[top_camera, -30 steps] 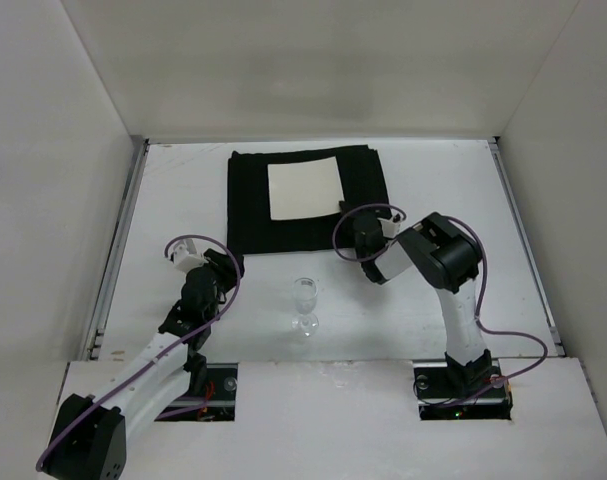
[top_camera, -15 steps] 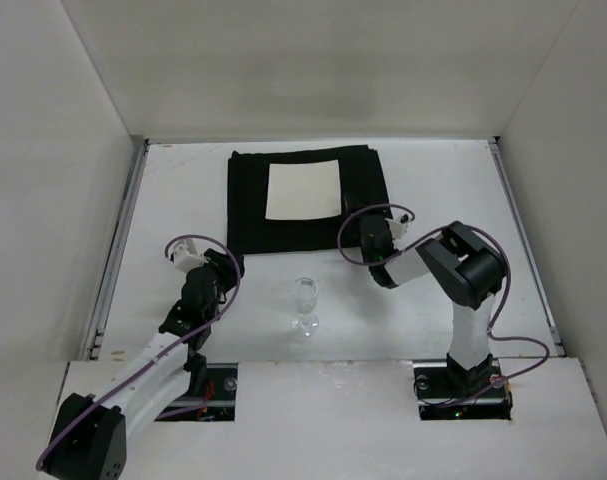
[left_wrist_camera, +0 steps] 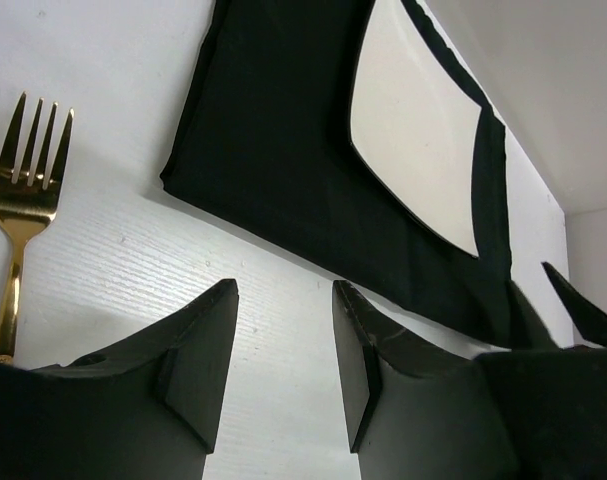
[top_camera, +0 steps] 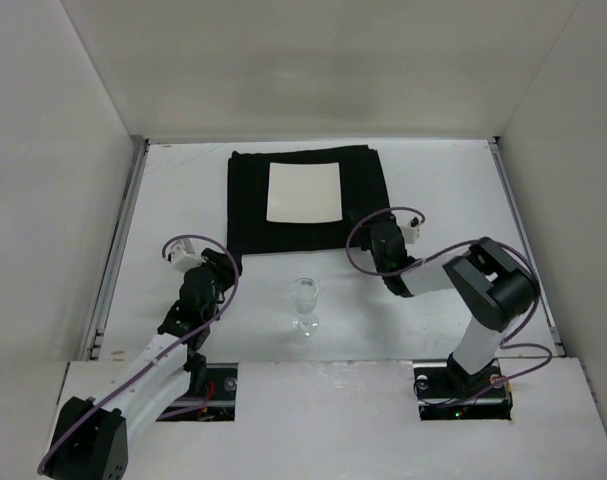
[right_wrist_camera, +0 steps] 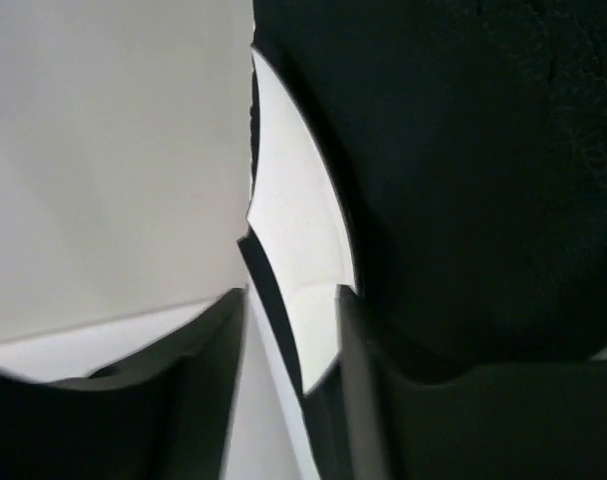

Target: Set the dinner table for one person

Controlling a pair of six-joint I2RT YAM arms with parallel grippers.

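The white dinner table (top_camera: 173, 200) carries a black placemat (top_camera: 248, 210) with a square white plate (top_camera: 304, 192) on it. A clear wine glass (top_camera: 304, 303) stands upright in front of the mat. My left gripper (top_camera: 221, 263) hovers low off the mat's front left corner, open, with only bare table between its fingers (left_wrist_camera: 283, 290). A gold fork (left_wrist_camera: 23, 190) lies on the table to its left. My right gripper (top_camera: 381, 232) sits at the mat's front right corner, open and holding nothing (right_wrist_camera: 291, 300), pointing along the mat (right_wrist_camera: 463, 180) toward the plate (right_wrist_camera: 298, 230).
White walls enclose the table on three sides. Metal rails (top_camera: 118, 250) run along its side edges. The wine glass stands between the two arms near the front edge. Purple cables loop over both wrists.
My right gripper has opened and slid right, off the mat toward its front right corner, with the arm's elbow swinging out right. The plate has turned slightly, to sit straighter on the mat; the left arm and glass have stayed put.
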